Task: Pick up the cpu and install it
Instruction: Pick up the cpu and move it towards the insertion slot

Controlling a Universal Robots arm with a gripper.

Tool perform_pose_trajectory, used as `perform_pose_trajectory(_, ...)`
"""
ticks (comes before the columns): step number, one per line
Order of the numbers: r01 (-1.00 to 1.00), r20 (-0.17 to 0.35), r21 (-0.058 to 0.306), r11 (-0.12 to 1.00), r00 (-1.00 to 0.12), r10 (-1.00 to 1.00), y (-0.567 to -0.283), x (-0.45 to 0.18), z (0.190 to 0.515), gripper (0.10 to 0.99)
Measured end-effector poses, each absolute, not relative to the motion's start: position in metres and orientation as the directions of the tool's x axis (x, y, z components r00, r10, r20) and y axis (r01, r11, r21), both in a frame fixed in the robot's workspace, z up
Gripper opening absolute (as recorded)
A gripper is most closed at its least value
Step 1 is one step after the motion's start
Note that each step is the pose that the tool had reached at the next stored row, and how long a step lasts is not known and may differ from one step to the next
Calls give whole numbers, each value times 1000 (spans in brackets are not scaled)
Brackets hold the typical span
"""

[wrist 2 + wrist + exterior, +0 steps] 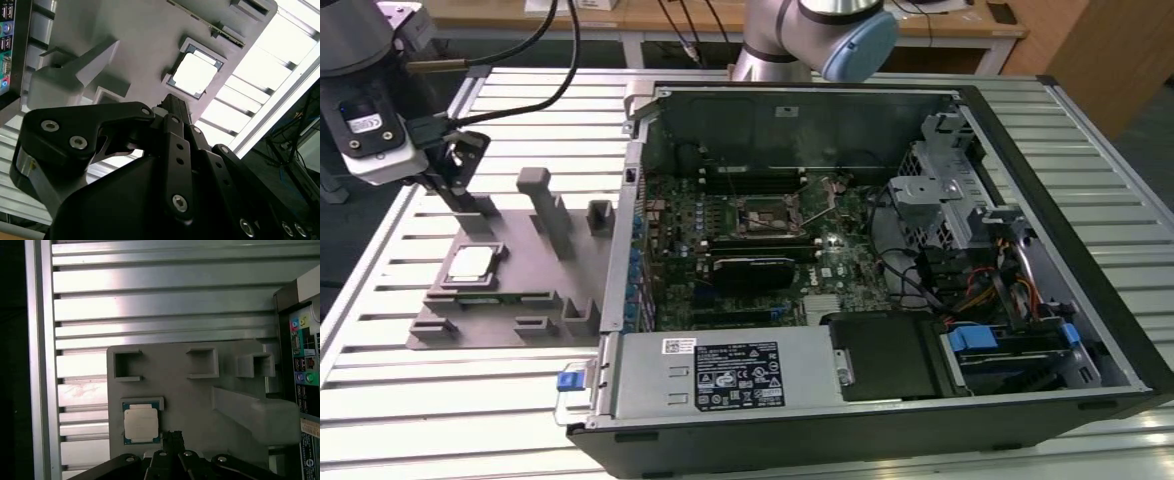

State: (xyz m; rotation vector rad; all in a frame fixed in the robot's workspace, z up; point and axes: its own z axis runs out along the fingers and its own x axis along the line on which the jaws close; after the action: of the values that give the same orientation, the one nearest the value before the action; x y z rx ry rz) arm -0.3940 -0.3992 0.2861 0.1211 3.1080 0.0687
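The cpu (471,265), a small square chip with a silvery top, lies flat in a recess of the grey fixture plate (520,295) at the exterior view's left. Both wrist views show the cpu (195,74) (141,422) seated in its pocket, with green board edges around the lid. My gripper (458,200) hangs above the fixture's far part, just behind the cpu and not touching it. Its black fingers (171,101) (173,436) are pressed together, shut with nothing between them. The motherboard socket (761,215) sits inside the open computer case (1067,200).
Upright grey blocks (540,205) rise from the fixture between the cpu and the case. The case's rear port panel (305,365) lies close beside the fixture. The slatted metal table (374,300) extends around it. A second arm's base (781,45) stands behind the case.
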Motion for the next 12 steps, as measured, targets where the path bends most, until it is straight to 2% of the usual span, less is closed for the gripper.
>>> perform_pose_trajectory(12,77,-29,45,996,-997,79,-403,-404,264,106)
